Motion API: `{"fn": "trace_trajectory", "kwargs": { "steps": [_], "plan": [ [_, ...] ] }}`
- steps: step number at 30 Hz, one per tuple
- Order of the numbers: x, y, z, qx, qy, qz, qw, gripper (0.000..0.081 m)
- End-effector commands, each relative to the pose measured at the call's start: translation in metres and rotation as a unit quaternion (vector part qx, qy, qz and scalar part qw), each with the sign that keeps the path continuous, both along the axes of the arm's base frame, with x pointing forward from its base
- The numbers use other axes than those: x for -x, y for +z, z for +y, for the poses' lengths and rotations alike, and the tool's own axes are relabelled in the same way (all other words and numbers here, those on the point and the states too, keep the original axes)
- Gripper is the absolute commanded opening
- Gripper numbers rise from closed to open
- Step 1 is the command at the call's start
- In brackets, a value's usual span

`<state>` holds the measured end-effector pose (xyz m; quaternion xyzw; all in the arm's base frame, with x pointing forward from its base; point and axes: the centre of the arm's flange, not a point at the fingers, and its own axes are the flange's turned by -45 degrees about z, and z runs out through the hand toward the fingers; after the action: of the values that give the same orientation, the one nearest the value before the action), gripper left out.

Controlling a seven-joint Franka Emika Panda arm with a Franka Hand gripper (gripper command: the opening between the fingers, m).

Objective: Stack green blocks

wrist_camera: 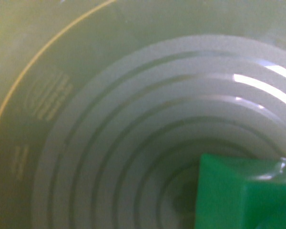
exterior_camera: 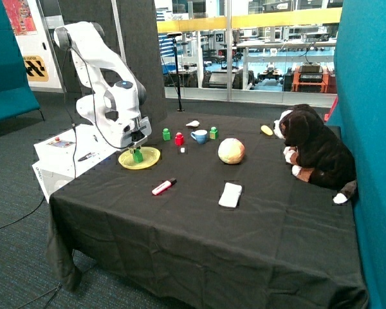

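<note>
**One block at the plate, two still by the cup — watch the grip**

Starting at the left of the outside view, your gripper (exterior_camera: 137,149) is down over the yellow plate (exterior_camera: 149,162), right at a green block (exterior_camera: 137,155) that sits on or just above it. You cannot tell from either view whether the fingers are pinching that block or standing apart from it. In the wrist view the block (wrist_camera: 243,195) fills one corner, with the plate's ringed floor (wrist_camera: 109,119) close behind it, so treat the grip as unconfirmed.

That is your first risk: if you lift on a loose or off-centre hold, the block may twist or drop onto the plate, and the raised rim could send it tumbling.

Moving rightward, the second green block (exterior_camera: 166,134) stands near the red block (exterior_camera: 179,138) — similar in shape, so aiming for the wrong one is easy. Past the blue cup (exterior_camera: 199,136) sits the third green block (exterior_camera: 213,132), close beside the cup; coming in low there could knock the cup.

No stacking appears done yet: all three green blocks are apart. When you place one on another, a stud that is not lined up will probably leave the top block tilted, and it may slide off on release. The pink marker (exterior_camera: 163,187) lies nearer the front edge of the table, clear of the blocks.
</note>
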<state>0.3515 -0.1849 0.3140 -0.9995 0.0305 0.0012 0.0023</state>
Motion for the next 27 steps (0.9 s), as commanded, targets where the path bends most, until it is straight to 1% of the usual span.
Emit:
{"fn": "trace_trajectory", "kwargs": {
  "steps": [1, 18, 22, 27],
  "plan": [
    [0.006, -0.002, 0.003, 0.00237, 0.0, -0.0011, 1.0, 0.0001],
    [0.002, 0.004, 0.003, 0.00236, 0.005, -0.0011, 1.0, 0.0],
    [0.0, 0.009, 0.003, 0.00236, 0.008, -0.0011, 1.0, 0.0],
    [-0.006, 0.019, 0.006, 0.00235, 0.014, -0.0012, 0.9999, 0.0]
  ]
}}
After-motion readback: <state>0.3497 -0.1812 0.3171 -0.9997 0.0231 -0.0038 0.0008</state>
